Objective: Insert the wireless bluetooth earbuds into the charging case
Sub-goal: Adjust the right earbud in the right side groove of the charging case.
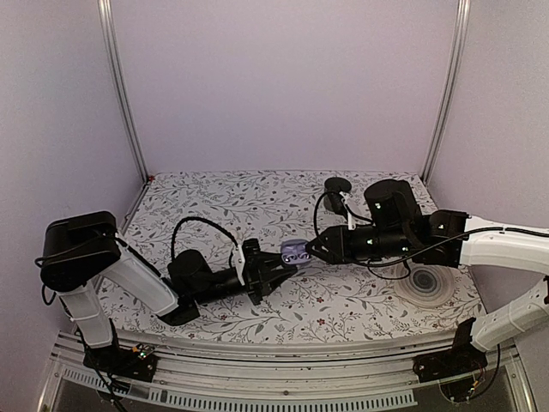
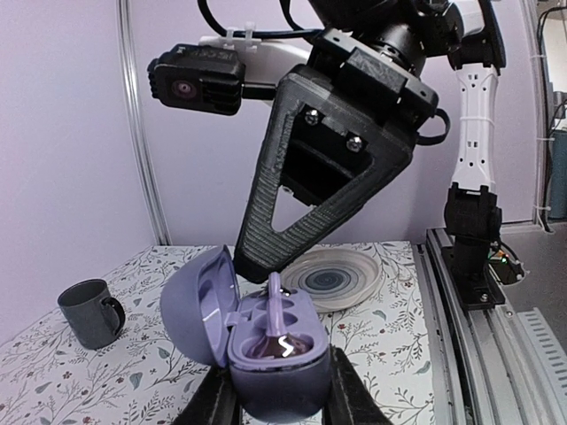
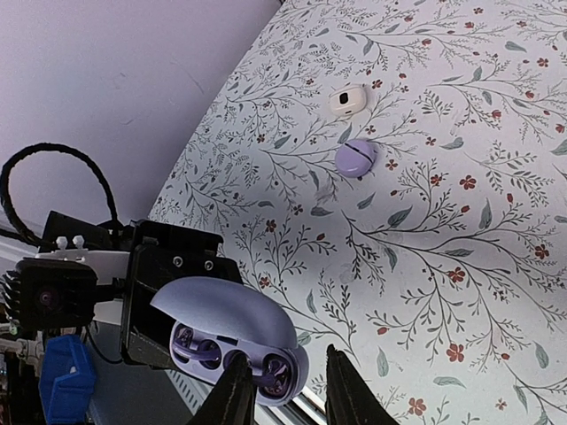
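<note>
The charging case point(image 2: 266, 354) is held open above the middle of the worktop point(image 1: 257, 193). It is clamped at its lower shell by the left claw point(image 2: 275, 403), with the lid tipped back. The right claw point(image 3: 285, 381) is poised right beside the open shell with its fingers narrowly apart. No firm grip on anything is seen, though light contact with the earbud cannot be ruled out.

The step in hand is judged to be the seating of one earbud point(image 2: 275, 305): a lilac stem is seen standing upright in the case, apparently not pressed fully home. The next move is thought to call for a gentle push straight down while the case is steadied. A second earbud would then not seem to need fetching.

The neighbouring socket appears filled as well. A lilac disc point(image 3: 356, 158) and a white round piece point(image 3: 347, 100) lie on the worktop, well apart from the case. The inside of the dark mug point(image 2: 89, 312) is hidden from these angles, and nothing is seen on the plate point(image 2: 372, 274).
</note>
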`<state>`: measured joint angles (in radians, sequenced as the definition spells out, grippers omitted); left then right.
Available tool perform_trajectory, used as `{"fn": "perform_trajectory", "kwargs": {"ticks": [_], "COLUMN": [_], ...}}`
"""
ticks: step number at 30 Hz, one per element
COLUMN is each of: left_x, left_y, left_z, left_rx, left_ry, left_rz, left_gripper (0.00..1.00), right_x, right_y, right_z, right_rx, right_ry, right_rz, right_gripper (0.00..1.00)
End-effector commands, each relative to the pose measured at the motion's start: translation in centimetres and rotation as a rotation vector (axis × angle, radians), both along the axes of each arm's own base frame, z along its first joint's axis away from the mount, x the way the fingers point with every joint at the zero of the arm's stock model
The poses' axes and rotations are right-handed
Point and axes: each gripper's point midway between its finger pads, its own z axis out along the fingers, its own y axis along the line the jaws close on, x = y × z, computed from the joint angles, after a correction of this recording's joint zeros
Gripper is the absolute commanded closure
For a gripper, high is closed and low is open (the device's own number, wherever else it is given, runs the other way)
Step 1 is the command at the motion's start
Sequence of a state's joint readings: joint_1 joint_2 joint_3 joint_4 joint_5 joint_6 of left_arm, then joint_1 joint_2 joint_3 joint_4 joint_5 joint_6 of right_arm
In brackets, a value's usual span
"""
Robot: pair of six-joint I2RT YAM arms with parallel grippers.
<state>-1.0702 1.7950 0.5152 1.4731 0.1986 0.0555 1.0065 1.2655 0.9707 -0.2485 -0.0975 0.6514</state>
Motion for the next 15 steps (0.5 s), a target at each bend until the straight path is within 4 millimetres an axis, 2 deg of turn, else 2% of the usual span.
{"fn": "perform_trajectory", "kwargs": {"ticks": [1, 10, 15], "left_x": [0.4, 0.2, 0.2], "left_y": [0.3, 0.2, 0.3], "left_z": [1.9, 2.3, 1.7], "left_rx": [-0.056, -0.057, -0.043], "left_ry": [-0.026, -0.035, -0.024], "left_rz": [0.008, 0.002, 0.0], "left_gripper": [1.0, 1.0, 1.0], "right_x": [-0.4, -0.5, 0.0], "right_y": [-0.3, -0.6, -1.2], "right_z": [-2.4, -3.4, -1.4], "right_rx": [-0.062, -0.105, -0.073], "right_ry": [0.035, 0.045, 0.006], "right_rz": [0.003, -0.002, -0.038], "right_gripper": [0.71, 0.7, 0.65]}}
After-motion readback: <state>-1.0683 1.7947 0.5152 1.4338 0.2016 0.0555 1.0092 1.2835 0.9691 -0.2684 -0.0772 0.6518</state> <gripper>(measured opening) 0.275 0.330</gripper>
